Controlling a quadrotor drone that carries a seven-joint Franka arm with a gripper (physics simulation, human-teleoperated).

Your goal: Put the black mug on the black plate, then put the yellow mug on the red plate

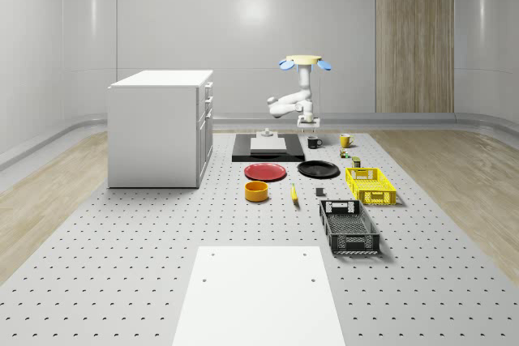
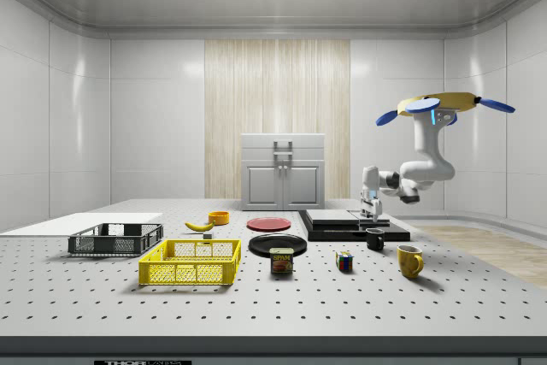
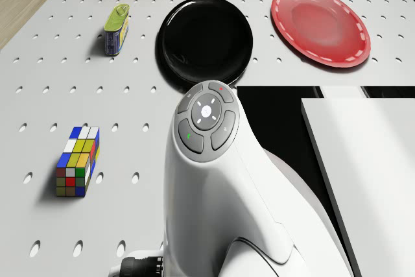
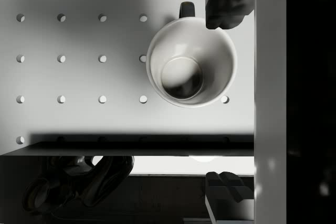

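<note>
The black mug (image 4: 191,62) stands upright on the table just beside the black platform (image 1: 268,149), right under the gripper (image 4: 224,93), whose fingers are spread wide and hold nothing. It looks hard, smooth and light, so pinching its rim wall seems best. The drone (image 2: 444,106) hovers above, and the black plate (image 1: 318,169) lies near with an open way.

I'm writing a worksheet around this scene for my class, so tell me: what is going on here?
A drone carrying an arm hovers over the far end of the table, beside the black platform. Its gripper hangs open just above the black mug, which stands upright on the table, not yet grasped; the wrist view looks straight down into the mug. The black plate and the red plate both lie bare. The yellow mug stands untouched on the table near the black one.
</note>
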